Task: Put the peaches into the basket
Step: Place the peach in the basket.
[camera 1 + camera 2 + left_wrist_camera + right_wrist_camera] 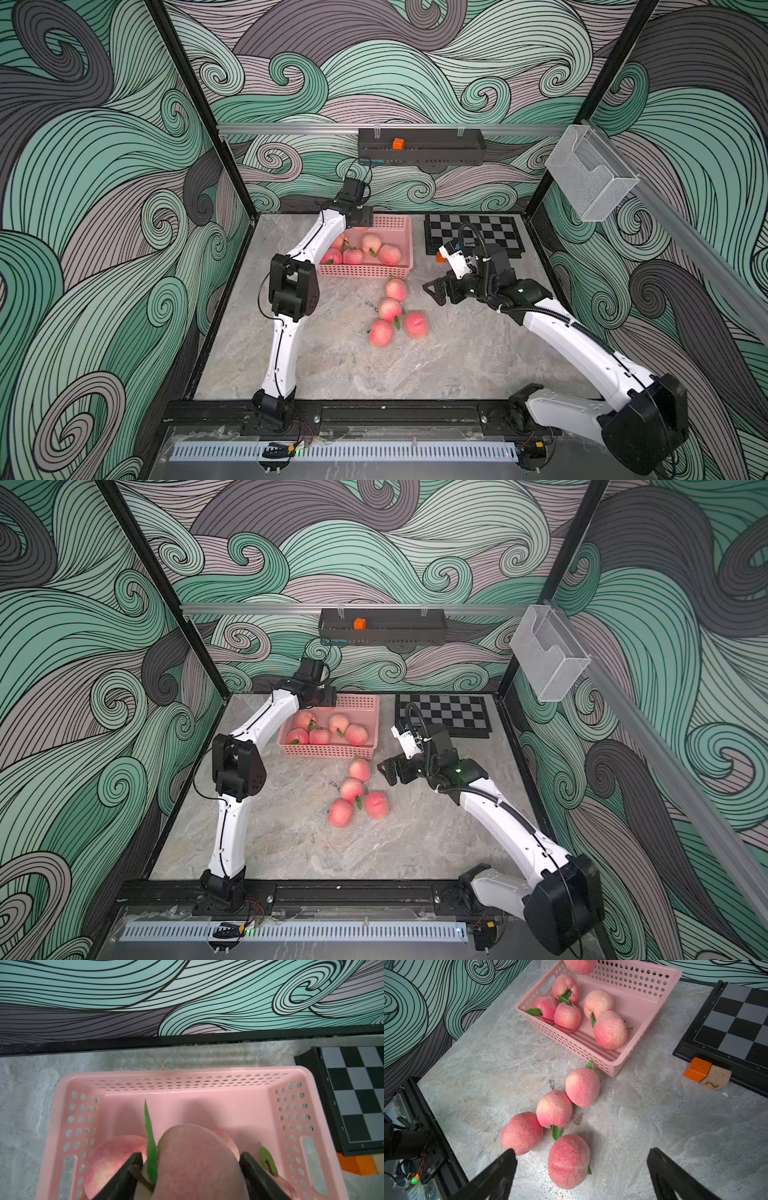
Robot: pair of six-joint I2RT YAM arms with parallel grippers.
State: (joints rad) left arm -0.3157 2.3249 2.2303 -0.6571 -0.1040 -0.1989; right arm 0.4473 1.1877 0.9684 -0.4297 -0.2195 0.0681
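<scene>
**Peach transfer: past halfway, four outstanding**

Four loose peaches (390, 309) lie clustered on the worktop (332, 365). Right gripper (582, 1152), jaws wide and empty, hovers at their 2 o'clock. At 12 o'clock, the basket (365, 272) holds five. Left gripper (191, 1157) clasps a sixth peach (187, 1142) above the basket's 11 o'clock corner, unreleased.

You see both top views from high at the near edge, facing the far wall (374, 83). Both close wrist views share the basket (187, 1071).
</scene>
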